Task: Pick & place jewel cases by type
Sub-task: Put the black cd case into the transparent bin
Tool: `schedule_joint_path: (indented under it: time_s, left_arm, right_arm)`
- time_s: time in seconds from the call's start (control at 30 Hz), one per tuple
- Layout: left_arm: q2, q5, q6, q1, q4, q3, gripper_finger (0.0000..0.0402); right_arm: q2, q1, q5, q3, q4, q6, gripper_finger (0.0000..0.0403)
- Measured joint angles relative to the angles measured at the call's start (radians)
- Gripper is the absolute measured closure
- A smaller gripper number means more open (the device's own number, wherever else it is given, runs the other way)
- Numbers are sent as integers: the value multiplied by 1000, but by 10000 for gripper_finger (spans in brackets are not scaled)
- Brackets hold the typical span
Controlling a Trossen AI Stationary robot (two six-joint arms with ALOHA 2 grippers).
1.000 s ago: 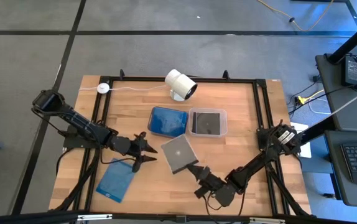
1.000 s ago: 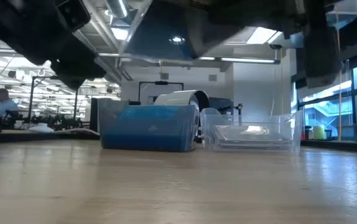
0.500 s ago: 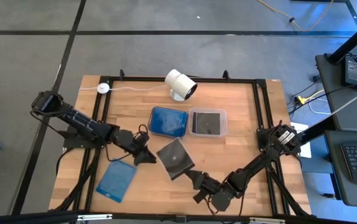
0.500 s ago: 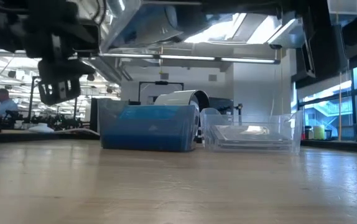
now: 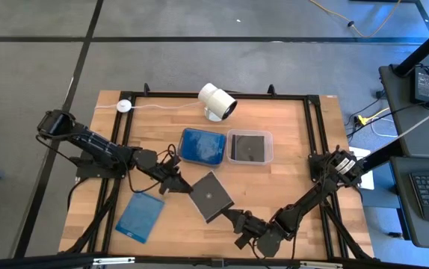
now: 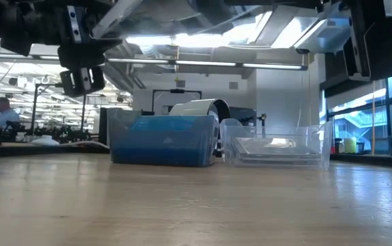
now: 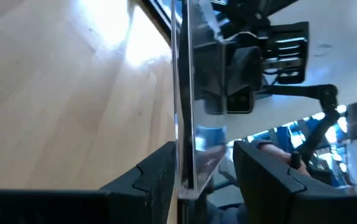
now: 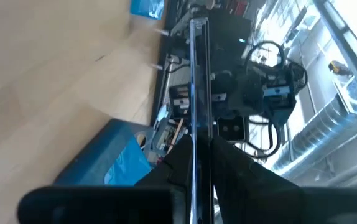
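Left tool (image 5: 178, 184) has risen since half a second ago, fingers now spread around one corner of the dark grey square jewel case (image 5: 212, 196); right tool (image 5: 231, 218) stays clamped on its opposite corner, above the wooden table (image 5: 289, 179).

My bench (image 5: 282, 179) is pale wood, smooth with visible grain, satin sheen in my low view, framed by matt black metal rails (image 5: 313, 127). The dark grey jewel case (image 5: 212, 196) I hold is smooth hard plastic with a shiny disc spot; edge-on in my left wrist view it looks clear and glossy. Blue jewel case (image 5: 140, 216) is translucent glossy plastic. The blue tub (image 5: 202, 146) is frosted translucent plastic, the clear tub (image 5: 250, 146) glossy see-through plastic. White camera (image 5: 217, 101) has smooth matt plastic. Left tool (image 5: 178, 184) and right tool (image 5: 232, 218) are matt black plastic. Floor (image 5: 199, 67) is smooth grey concrete.
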Motion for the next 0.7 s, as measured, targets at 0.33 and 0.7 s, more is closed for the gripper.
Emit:
schedule_joint_path:
  time_s: [0.33, 0.7]
  left_arm:
    - [0, 37, 21, 0, 3, 0, 245]
    - [0, 45, 63, 0, 4, 0, 266]
  right_arm:
    - [0, -26, -90, 0, 23, -55, 354]
    - [0, -44, -125, 0, 77, -130, 354]
